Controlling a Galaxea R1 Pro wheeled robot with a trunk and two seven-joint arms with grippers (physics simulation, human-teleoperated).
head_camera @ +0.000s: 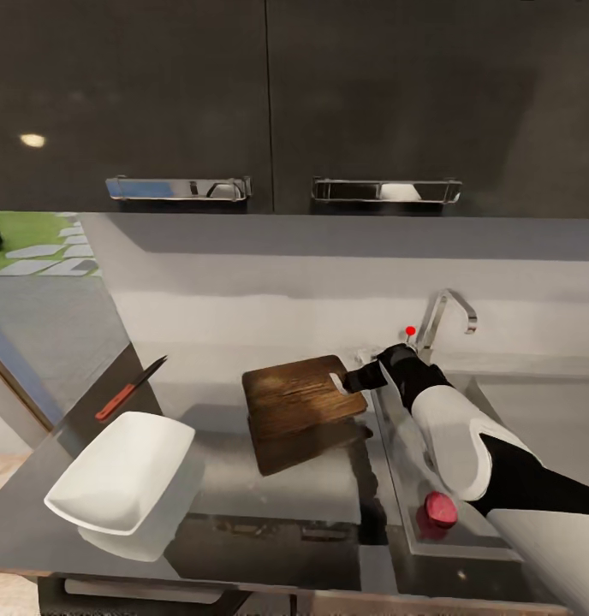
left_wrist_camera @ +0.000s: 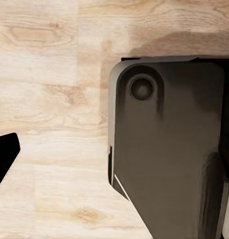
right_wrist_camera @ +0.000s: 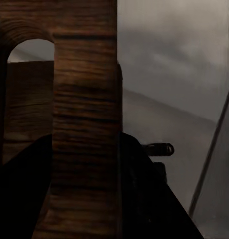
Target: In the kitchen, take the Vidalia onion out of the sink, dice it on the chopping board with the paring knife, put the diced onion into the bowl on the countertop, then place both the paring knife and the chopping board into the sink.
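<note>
Both right gripper (head_camera: 356, 379) fingers clamp the chopping board (head_camera: 299, 395).

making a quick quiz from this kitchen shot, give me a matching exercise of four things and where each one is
Things:
1. chopping board
2. paring knife
3. bowl
4. red onion

Places:
A. in the sink
B. held at its handle end by the right tool
C. on the countertop beyond the bowl
D. near the countertop's front left edge

Pairs: 1-B, 2-C, 3-D, 4-A

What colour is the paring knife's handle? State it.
Red, with a dark blade. The paring knife shows best in the head view, lying on the countertop behind the bowl.
</note>
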